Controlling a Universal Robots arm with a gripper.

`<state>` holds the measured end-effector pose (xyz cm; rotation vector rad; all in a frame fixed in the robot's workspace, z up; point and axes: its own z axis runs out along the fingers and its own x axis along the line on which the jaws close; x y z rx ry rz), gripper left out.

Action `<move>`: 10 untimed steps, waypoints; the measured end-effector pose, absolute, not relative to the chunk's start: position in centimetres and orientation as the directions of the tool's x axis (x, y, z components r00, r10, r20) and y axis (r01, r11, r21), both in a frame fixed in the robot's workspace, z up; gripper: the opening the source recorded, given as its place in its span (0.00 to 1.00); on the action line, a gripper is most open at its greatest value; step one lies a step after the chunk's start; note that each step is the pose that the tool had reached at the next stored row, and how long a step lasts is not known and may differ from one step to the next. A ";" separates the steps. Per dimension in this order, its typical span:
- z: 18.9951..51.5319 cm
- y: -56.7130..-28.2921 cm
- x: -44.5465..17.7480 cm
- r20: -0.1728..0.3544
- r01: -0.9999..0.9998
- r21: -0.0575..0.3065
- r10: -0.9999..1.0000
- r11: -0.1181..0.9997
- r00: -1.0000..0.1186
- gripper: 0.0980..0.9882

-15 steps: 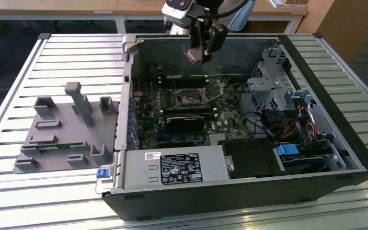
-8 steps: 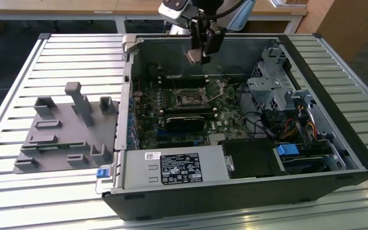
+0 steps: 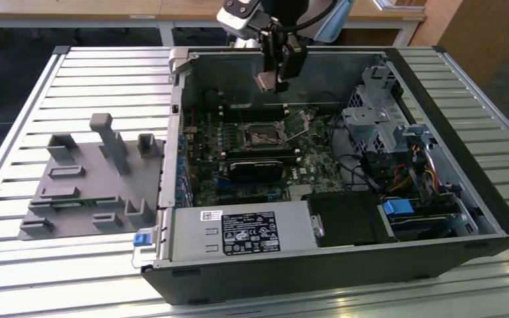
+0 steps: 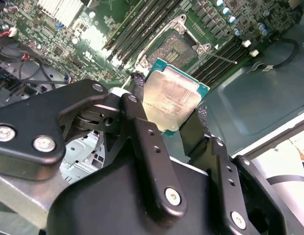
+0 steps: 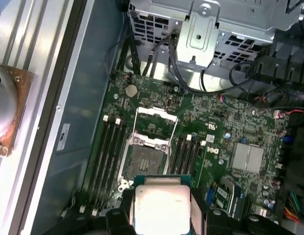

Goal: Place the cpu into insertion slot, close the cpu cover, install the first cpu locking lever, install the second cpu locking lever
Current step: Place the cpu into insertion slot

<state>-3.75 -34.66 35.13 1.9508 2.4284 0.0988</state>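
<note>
We are looking at a slatted metal counter (image 3: 104, 73) carrying an open computer case (image 3: 325, 271), which is lying on its side, so the room above the board is standing free. On the exterior view's left a grey plastic holder (image 3: 77, 179) is sitting just beside the case wall. Inside, the power supply (image 3: 236, 232) is filling the near edge, and the drive cage (image 3: 378, 126) with its cables (image 3: 360, 172) is crowding the exterior view's right. The motherboard (image 5: 225, 122) is lying flat between them. Memory slots (image 5: 110, 152) are running along both sides of the socket (image 5: 142, 164). The cpu cover (image 5: 154, 111) is standing tilted up at one edge of the socket, leaving it uncovered. The end effector (image 4: 169, 98) is hanging above the board, clear of the case walls. Its fingers (image 4: 142, 112) are closed on two opposite edges of the cpu (image 4: 171, 105), which is being held in the air over the socket, not touching it.
</note>
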 end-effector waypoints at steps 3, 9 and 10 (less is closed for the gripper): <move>34.9 -34.7 -3.7 0.020 0.975 0.065 0.977 0.211 -0.213 0.50; 34.5 -34.6 -3.7 0.020 0.991 0.065 0.992 0.120 -0.122 0.50; 34.4 -34.6 -3.8 0.020 0.992 0.065 0.994 0.104 -0.106 0.50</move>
